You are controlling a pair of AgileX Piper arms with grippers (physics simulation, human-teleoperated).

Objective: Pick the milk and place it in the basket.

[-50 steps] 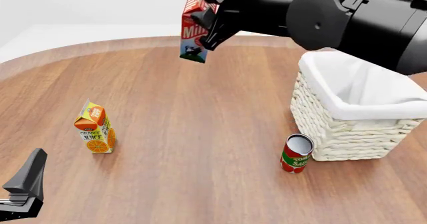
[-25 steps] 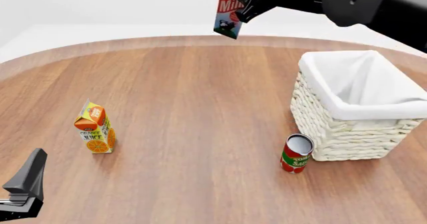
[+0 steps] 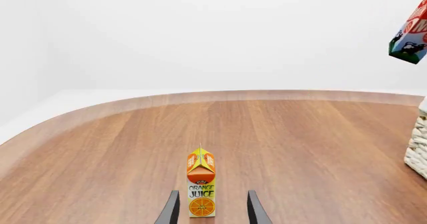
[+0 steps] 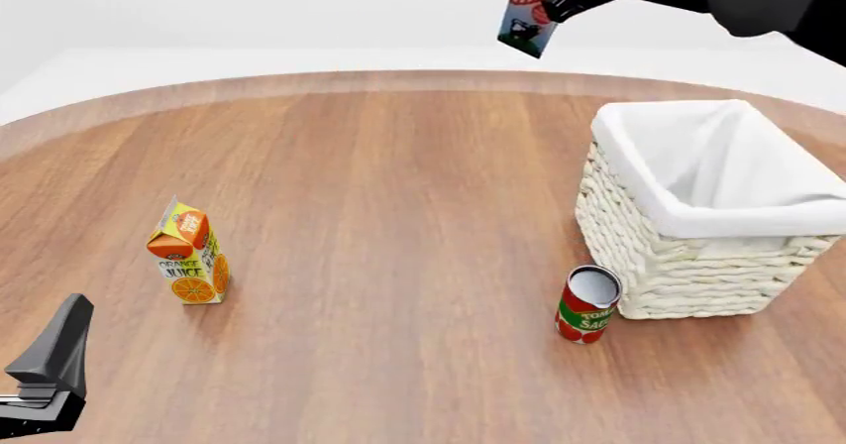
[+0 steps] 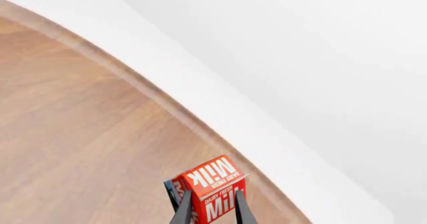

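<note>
Rightward and higher now, the red gable-top milk carton rides pinched in my right gripper, left of the cream wicker basket. My left gripper stays spread, straddling the orange-yellow juice carton.

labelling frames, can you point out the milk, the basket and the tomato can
milk point(image 4: 528, 20): front view, carton's lower side.
basket point(image 4: 661, 266): front view, woven front wall.
tomato can point(image 4: 585, 315): front view, label.

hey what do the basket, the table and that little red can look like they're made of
Basket: woven wicker, cream-white and matte, going by the braided rows on its walls, with a white cloth lining folded over the rim. Table: wood or a wood-look veneer, with streaky brown grain and a soft sheen. Red can: probably metal, given its silvery grey top, wrapped in a printed red and green label.
</note>
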